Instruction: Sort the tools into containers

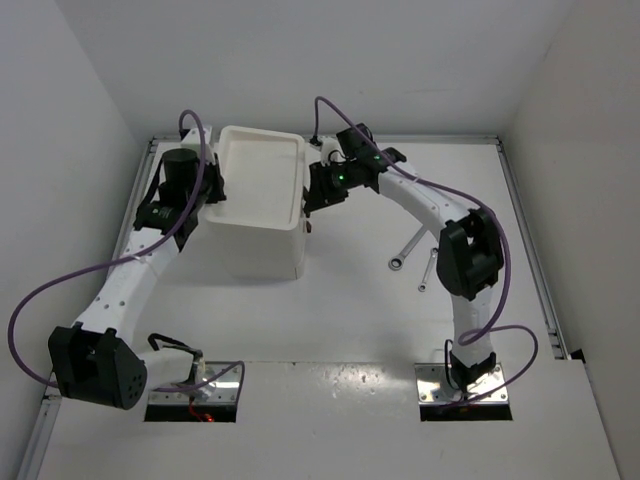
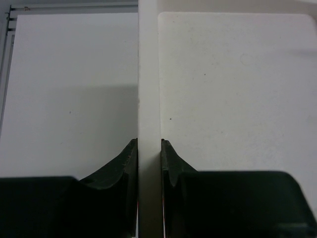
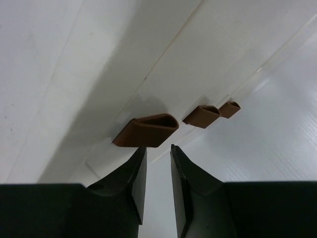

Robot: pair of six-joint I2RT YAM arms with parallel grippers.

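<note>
Two wrenches [image 1: 405, 252] not sorted yet
Left gripper [image 2: 148, 144] pinches the tray rim [image 2: 148, 99] of the drawer box [image 1: 255, 245]; right gripper [image 3: 158, 148], slightly open and empty, waits by the top knob [image 3: 147, 131]; wrenches lie mid-right

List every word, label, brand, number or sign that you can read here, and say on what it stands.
None. The white drawer box, its brown knobs, the wrenches and the table carry no readable text. The green light on the right arm shows no letter.
</note>
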